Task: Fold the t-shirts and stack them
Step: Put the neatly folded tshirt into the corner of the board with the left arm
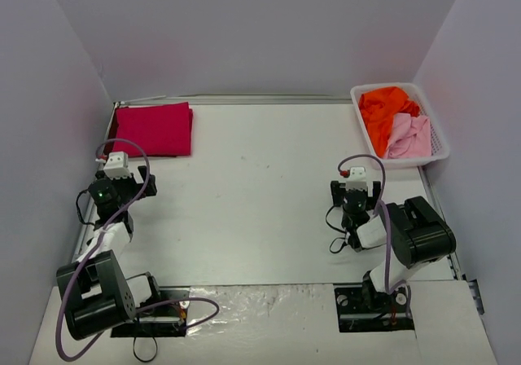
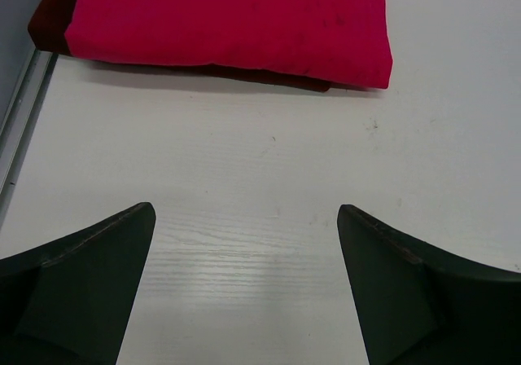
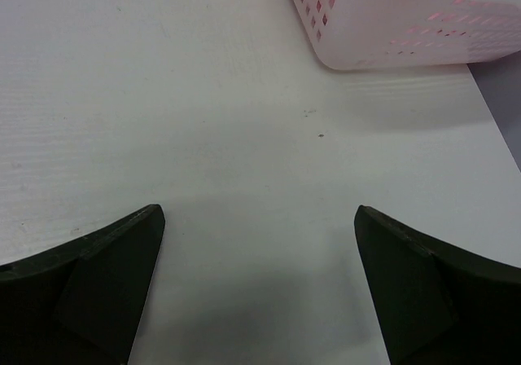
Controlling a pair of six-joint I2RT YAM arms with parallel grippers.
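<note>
- The red shirt (image 1: 153, 129) lies folded flat at the far left corner of the desk (image 1: 260, 186), on top of a maroon shirt (image 2: 47, 31) whose dark edge shows beneath it.
- An orange shirt (image 1: 385, 108) and a pink shirt (image 1: 409, 135) lie crumpled in the white basket (image 3: 391, 23) at the far right.
- The left gripper (image 2: 244, 288) gapes wide and empty over bare desk, near the folded pair.
- The right gripper (image 3: 259, 292) is likewise spread wide, holding nothing, near the basket's corner.
</note>
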